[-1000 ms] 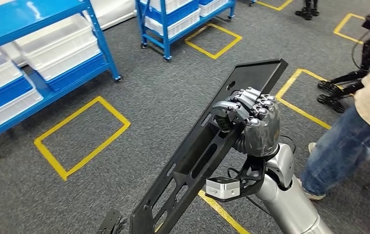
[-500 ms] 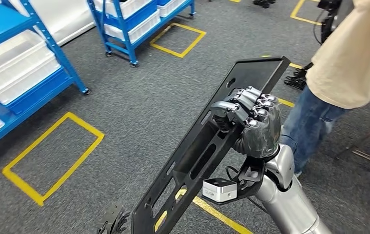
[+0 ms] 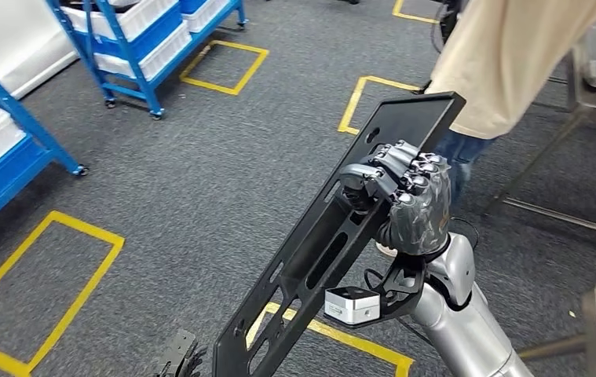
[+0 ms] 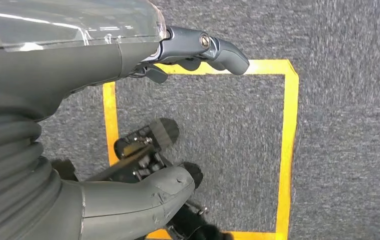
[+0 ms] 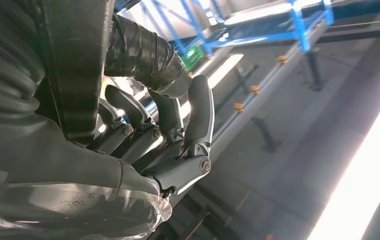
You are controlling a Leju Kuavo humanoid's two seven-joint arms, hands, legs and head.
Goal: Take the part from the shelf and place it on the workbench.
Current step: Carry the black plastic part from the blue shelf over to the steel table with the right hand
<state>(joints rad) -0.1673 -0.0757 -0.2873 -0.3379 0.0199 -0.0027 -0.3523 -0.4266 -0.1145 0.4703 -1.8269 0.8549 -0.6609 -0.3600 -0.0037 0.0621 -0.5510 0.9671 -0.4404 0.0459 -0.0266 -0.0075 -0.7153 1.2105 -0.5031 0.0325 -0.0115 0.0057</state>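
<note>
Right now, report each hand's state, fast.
Right hand: closed around the black part, holding it up.
Left hand: holds nothing, fingers apart, hanging over the floor.

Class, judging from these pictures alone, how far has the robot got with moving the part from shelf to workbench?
Done: the long black slotted metal part is off the blue shelf racks. In hand: the right hand grips it, tilted, above the grey carpet. Left: setting it on a workbench; a person in a beige top stands ahead.
</note>
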